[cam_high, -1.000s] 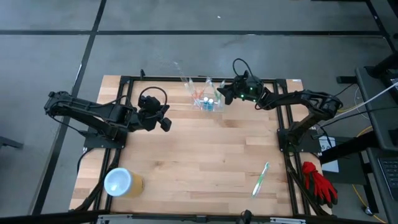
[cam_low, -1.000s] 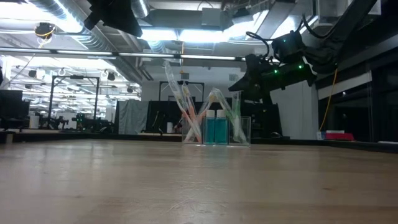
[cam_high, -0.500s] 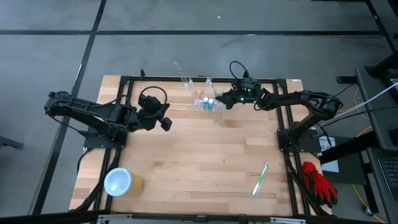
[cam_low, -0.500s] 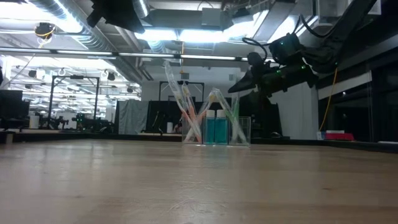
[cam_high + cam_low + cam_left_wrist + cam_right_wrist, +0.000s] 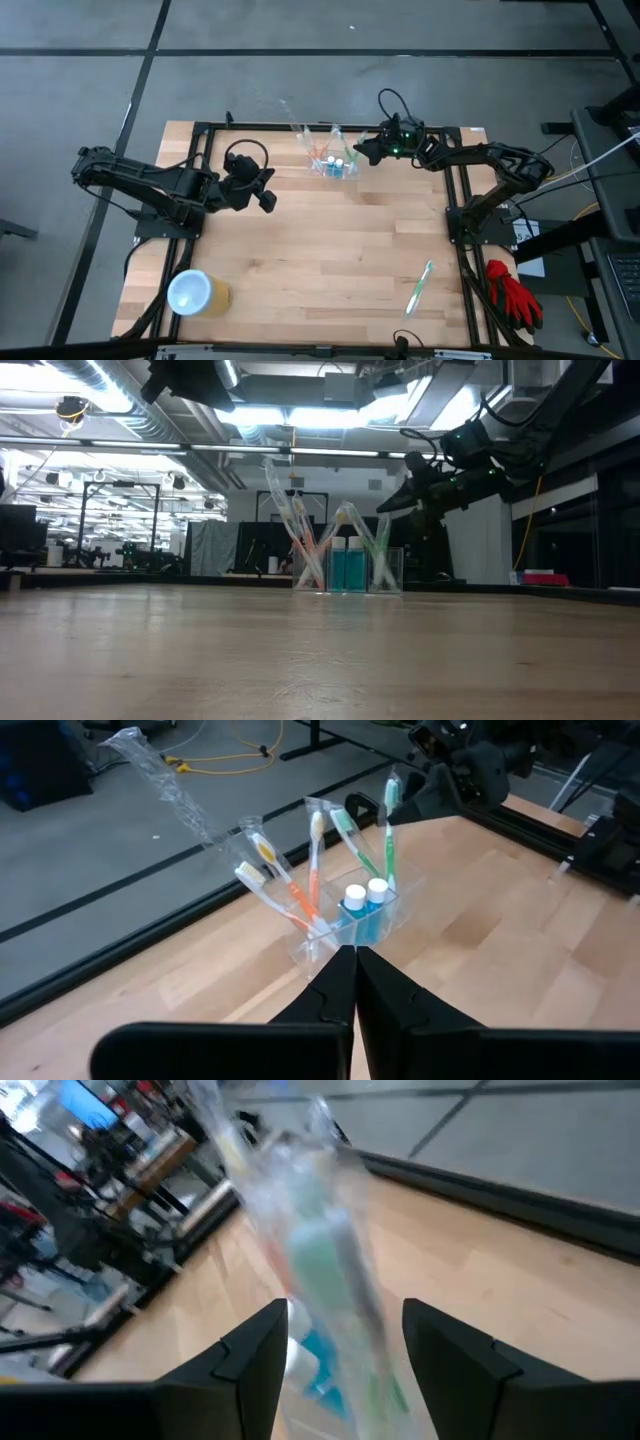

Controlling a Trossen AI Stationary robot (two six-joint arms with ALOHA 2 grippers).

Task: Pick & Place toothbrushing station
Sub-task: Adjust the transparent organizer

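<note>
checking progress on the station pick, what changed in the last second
The right gripper swung and tilted beside the toothbrushing station, ending open and slightly further back from it, with nothing grasped. The station stayed at the table's far edge. The left gripper, the yellow cup and the loose toothbrush did not move.

The toothbrushing station (image 5: pixel 335 163) stands on the table (image 5: pixel 330 250) near its far edge, about midway across. The right gripper (image 5: pixel 360 152) hangs just beside it on the right, the left gripper (image 5: pixel 268 200) well apart to its left. A cup (image 5: pixel 195 293) sits at the near left corner, a toothbrush (image 5: pixel 418 287) near right.
</note>
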